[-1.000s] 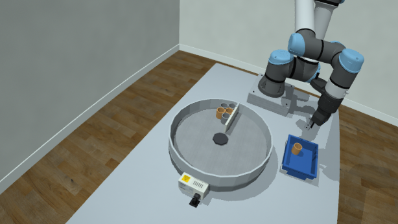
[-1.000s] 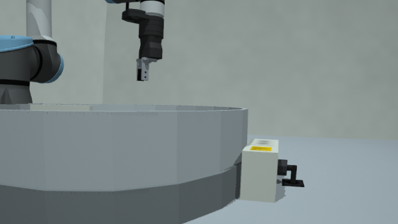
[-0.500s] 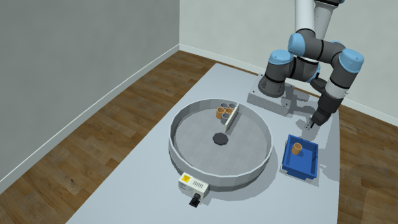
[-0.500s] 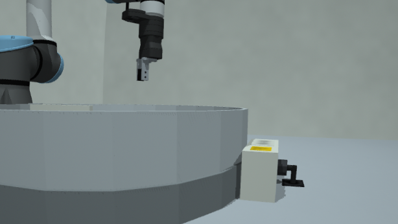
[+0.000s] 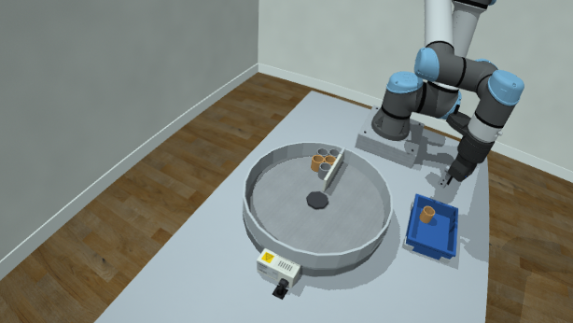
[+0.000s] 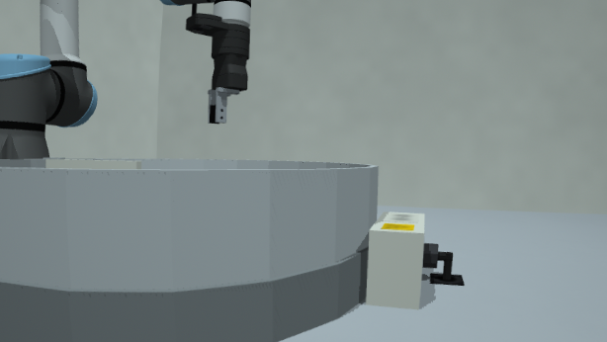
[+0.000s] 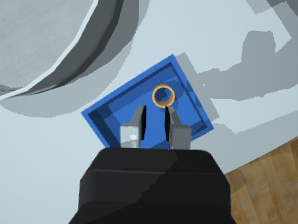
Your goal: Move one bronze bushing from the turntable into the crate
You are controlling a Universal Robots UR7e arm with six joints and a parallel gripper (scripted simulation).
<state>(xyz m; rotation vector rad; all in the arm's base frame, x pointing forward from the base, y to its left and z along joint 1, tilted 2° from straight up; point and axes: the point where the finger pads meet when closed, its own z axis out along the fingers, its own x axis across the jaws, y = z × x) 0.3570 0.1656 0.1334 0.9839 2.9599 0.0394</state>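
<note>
A bronze bushing (image 5: 426, 217) (image 7: 162, 105) stands upright inside the blue crate (image 5: 429, 249) (image 7: 128, 111), apart from the gripper (image 5: 445, 180) (image 6: 217, 123) (image 7: 155, 116), whose jaws are parted with nothing between them. From the fingertips, the sleeve lies toward 7 o'clock in the top view; in the wrist view, its round mouth shows at about 1 o'clock, just past the tip of the right-hand finger in the picture. Its long axis runs up and down, and it sits toward the crate's 11 o'clock corner as seen from the top.

Across the table, on the turntable (image 5: 322, 262) (image 6: 198, 222) (image 7: 100, 45), two more bronze bushings (image 5: 316, 166) and three gray bushings (image 5: 323, 173) gather near 12 o'clock, on the 9 o'clock side of a pale divider (image 5: 335, 170) (image 6: 94, 164). Those five should remain where they are.

The delivery appears complete, with one bronze piece in the crate and the grip released. What is left, by this reading, is at most a little more clearance: straight up first, since a low sweep toward 7 o'clock in the top view could clip the standing sleeve or the crate's wall. The exterior view shows the fingertips above the level of the turntable's rim, suggesting ample room to withdraw. No second pickup is called for.

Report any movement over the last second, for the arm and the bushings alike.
Nothing visibly changed: the fingers stay apart and empty above the crate, and the bronze bushing stands inside it as before.
</note>
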